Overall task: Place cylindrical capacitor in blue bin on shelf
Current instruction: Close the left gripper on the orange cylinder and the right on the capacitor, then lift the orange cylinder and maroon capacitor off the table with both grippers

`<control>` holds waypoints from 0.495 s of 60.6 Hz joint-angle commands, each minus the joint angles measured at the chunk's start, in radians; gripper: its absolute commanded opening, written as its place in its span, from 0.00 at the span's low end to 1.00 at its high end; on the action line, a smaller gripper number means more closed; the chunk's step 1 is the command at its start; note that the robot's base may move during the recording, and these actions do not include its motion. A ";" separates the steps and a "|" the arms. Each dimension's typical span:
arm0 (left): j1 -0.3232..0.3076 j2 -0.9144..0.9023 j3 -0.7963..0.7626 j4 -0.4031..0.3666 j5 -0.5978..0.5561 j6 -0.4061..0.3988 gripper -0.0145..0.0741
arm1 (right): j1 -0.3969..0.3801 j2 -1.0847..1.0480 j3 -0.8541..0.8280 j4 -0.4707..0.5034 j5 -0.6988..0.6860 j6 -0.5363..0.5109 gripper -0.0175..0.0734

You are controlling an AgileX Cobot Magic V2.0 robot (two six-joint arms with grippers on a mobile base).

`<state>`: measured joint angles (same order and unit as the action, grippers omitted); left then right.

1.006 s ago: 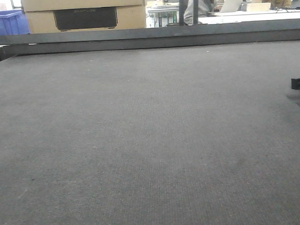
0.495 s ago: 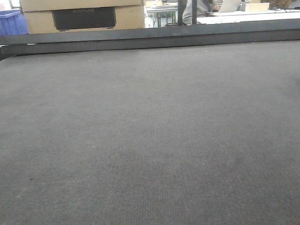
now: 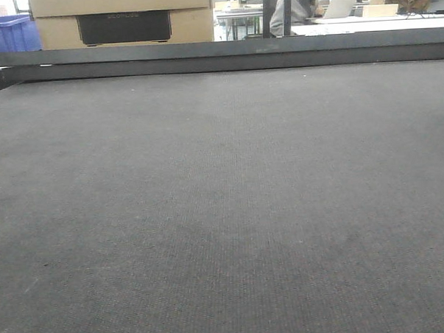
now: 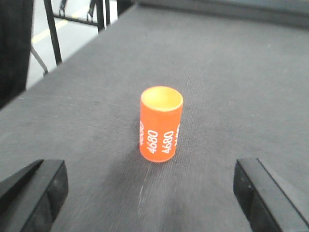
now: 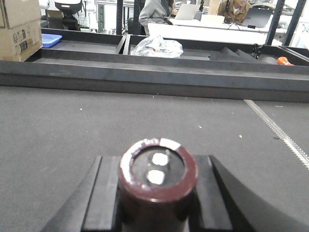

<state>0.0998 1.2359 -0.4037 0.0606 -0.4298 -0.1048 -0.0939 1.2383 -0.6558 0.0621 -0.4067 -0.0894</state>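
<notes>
Dark grey woven matting (image 3: pixel 224 211) covers the whole table top, bounded at the far side by a raised black rail (image 5: pixel 154 72). Low in the right wrist view, the cylindrical capacitor (image 5: pixel 158 176) is seen end-on: a dark maroon can with a pale patch on its rim and two pale terminals on its face; no writing can be read on it. It is clamped between the two black fingers (image 5: pixel 99 198) of the right gripper (image 5: pixel 158 205) and is held clear above the mat. In the left wrist view, an orange cylinder (image 4: pixel 161 124) is stood upright on the mat, with "4680" printed in white up its side, twice over. It is framed by the left gripper (image 4: pixel 152 191), whose jaws are spread wide, one at each lower corner, touching nothing. Beyond the rail, a crumpled clear plastic bag (image 5: pixel 157 47) is laid in a dark tray. A cardboard box (image 3: pixel 123 16) with a black panel is seen behind the table; its lettering is too faint to be read. A blue crate (image 3: pixel 6 36) is set beside it.
</notes>
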 commanded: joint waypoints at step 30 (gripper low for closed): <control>0.004 0.521 -0.351 0.020 -0.094 -0.008 0.84 | -0.002 -0.016 0.000 -0.008 0.019 -0.006 0.06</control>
<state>0.0998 1.7131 -0.7273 0.0803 -0.5008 -0.1048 -0.0939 1.2344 -0.6558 0.0621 -0.3691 -0.0894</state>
